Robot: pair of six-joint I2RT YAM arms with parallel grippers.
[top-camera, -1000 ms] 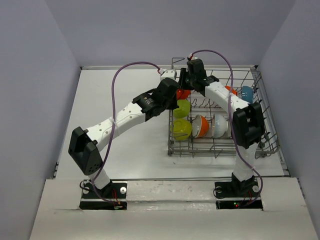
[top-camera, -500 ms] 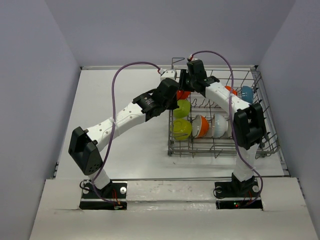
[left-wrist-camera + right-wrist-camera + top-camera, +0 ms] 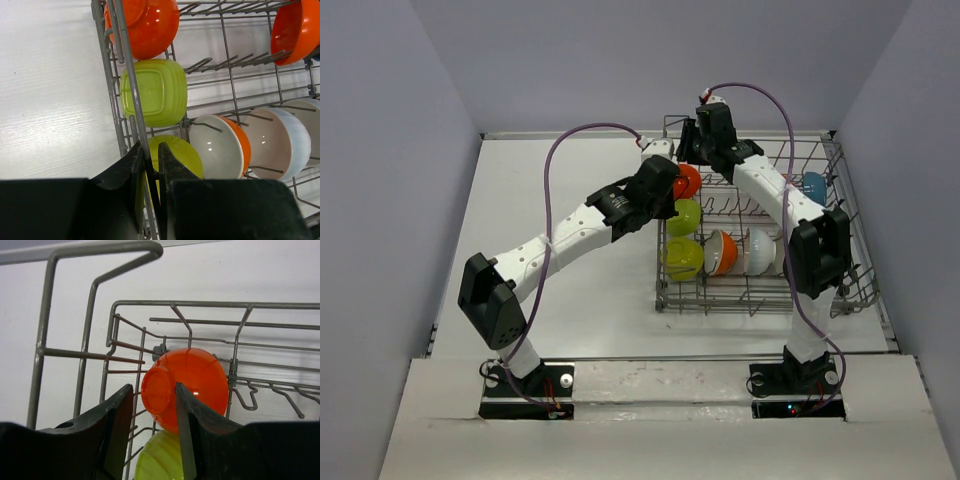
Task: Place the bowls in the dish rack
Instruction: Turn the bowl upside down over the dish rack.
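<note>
So, the dish rack [image 3: 820, 285] is parked on the right half of the tabletop [image 3: 520, 190], and a bunch of bowls are stood on edge between its tines. Down the rack's left wall, an orange-red bowl [image 3: 187, 385] is tucked into the far corner. A squarish yellow-green bowl [image 3: 154, 92] is set just beside it on the near side, and a round yellow-green bowl [image 3: 683, 258] comes after that, closest to the arm bases. In the same near row, an orange bowl with a white inside [image 3: 217, 147] is leaned next to the round one, with a white bowl [image 3: 280, 145] touching it on the other side. A blue bowl [image 3: 814, 187] is slotted in toward the far right, and a second orange-red one [image 3: 295, 30] can be made out in the far row. The left end effector [image 3: 150, 150] is clamped onto the top wire of the rack's left wall, right beside the squarish yellow-green bowl. The right end effector [image 3: 152, 386] is held above the far left corner near the raised corner handle [image 3: 95, 249]. Its fingers are spread apart and nothing is gripped; the far-corner bowl is seen through the gap.
</note>
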